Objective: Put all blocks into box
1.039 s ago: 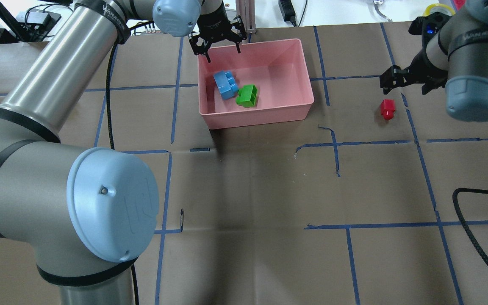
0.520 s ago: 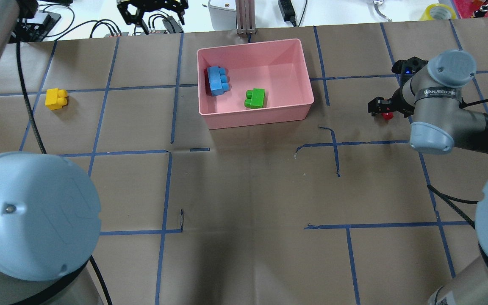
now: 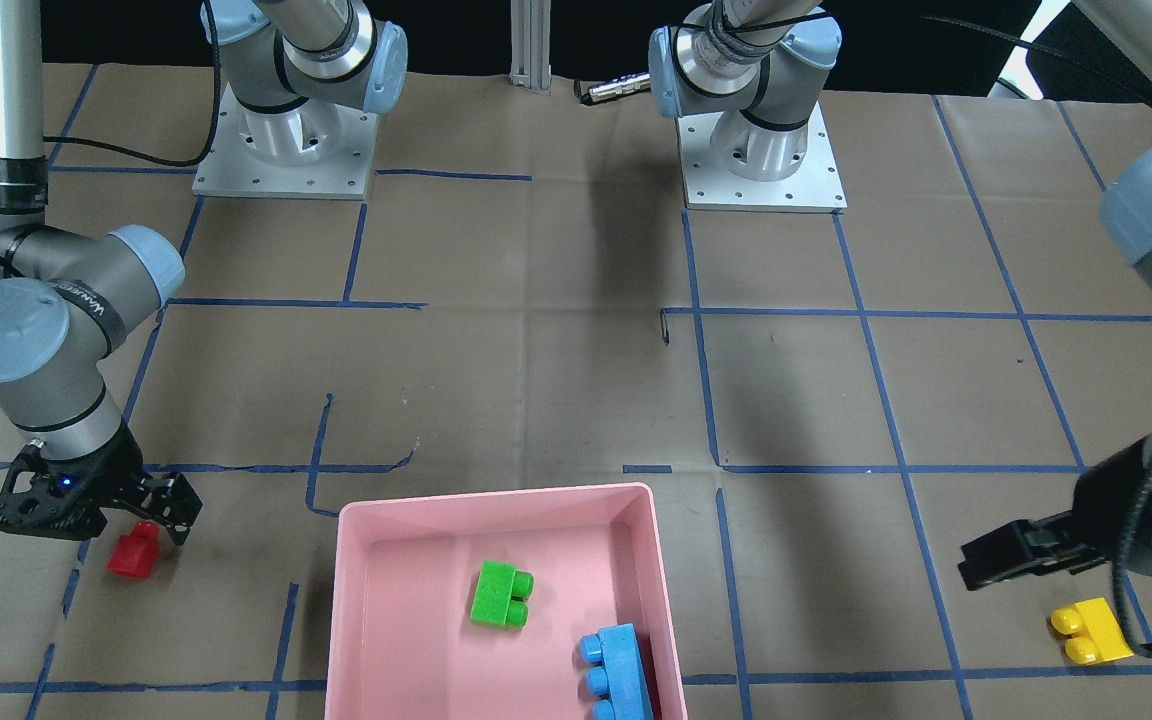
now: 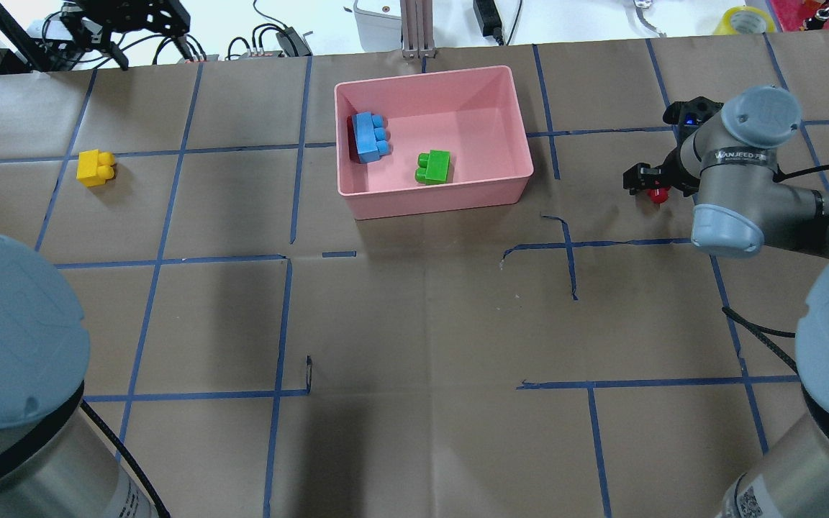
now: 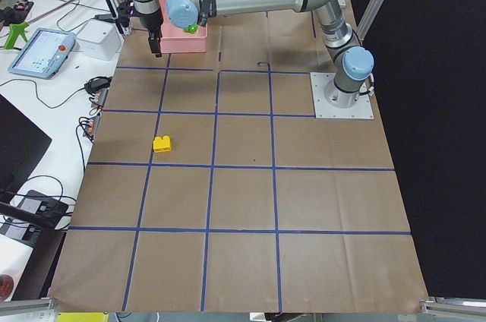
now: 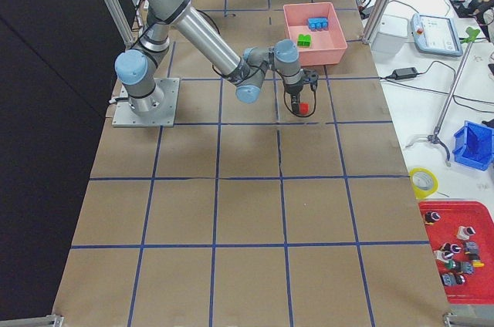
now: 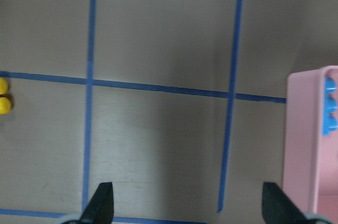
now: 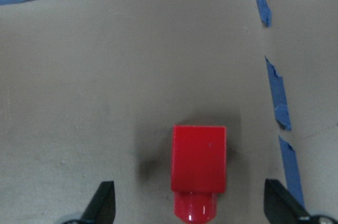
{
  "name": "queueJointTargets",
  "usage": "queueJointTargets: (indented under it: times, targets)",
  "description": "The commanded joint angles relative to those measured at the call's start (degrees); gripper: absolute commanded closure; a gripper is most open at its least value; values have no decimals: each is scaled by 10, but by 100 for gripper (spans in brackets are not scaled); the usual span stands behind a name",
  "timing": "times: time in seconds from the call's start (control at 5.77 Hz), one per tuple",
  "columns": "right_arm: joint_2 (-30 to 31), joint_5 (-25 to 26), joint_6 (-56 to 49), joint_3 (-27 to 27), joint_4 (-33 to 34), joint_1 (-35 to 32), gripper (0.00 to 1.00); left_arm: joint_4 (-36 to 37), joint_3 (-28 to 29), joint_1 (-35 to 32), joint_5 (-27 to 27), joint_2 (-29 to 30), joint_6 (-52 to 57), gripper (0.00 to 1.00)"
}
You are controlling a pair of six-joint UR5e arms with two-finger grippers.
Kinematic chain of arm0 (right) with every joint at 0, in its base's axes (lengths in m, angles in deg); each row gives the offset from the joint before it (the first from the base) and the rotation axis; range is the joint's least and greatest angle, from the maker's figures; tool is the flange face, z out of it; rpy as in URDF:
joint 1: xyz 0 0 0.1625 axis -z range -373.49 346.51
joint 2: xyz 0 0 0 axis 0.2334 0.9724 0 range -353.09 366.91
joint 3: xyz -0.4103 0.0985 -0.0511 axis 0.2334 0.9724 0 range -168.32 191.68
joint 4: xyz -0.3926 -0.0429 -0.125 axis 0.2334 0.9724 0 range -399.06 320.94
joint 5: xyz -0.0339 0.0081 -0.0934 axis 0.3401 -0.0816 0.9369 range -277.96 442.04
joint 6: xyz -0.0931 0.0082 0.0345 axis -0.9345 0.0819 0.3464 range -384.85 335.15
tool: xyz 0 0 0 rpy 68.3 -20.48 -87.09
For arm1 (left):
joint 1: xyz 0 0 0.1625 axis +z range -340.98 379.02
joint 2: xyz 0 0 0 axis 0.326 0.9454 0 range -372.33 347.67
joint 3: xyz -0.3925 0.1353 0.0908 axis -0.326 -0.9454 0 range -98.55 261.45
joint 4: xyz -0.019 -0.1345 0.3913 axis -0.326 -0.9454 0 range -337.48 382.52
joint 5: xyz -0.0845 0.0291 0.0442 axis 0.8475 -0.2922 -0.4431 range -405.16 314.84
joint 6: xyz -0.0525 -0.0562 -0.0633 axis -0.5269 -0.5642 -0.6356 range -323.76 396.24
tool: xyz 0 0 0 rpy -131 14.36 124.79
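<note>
The pink box (image 4: 522,155) holds the blue block (image 4: 369,137) and the green block (image 4: 434,167). The yellow block (image 4: 96,167) lies on the table far to the left, and also shows in the front view (image 3: 1091,630). The red block (image 8: 199,158) lies on the table right of the box. My right gripper (image 8: 191,205) is open and low, one finger on each side of the red block (image 4: 657,194). My left gripper (image 7: 188,205) is open and empty, high above the table between the box (image 7: 311,145) and the yellow block (image 7: 4,97).
Blue tape lines grid the brown paper table top. Cables and devices lie along the far edge (image 4: 278,39). A black cable (image 4: 753,327) trails near the right arm's base. The right arm's wrist (image 4: 727,230) hangs over the table just right of the red block.
My left gripper has left the box's far-left corner and moved away to the left. My right gripper has come down around the red block. The blue and green blocks shifted slightly inside the box.
</note>
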Motion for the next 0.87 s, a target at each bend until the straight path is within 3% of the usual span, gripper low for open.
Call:
queueJointTargets:
  times: [0.0, 0.17, 0.35, 0.52, 0.69]
  targets:
    - [-15, 0, -1, 11, -1, 7, 6, 45, -2, 52, -55, 25, 7, 0]
    - [-15, -1, -1, 10, -2, 7, 34, 60, 7, 94, -66, 48, 37, 0]
    - [-13, 0, -2, 11, -10, 7, 80, 101, 2, 107, -64, 71, 55, 0]
    - [-11, 0, -5, 12, -12, 6, 94, 148, 4, 108, -61, 109, 55, 0]
    - [2, 2, -28, 13, -13, 7, 96, 169, 3, 108, -60, 129, 57, 0]
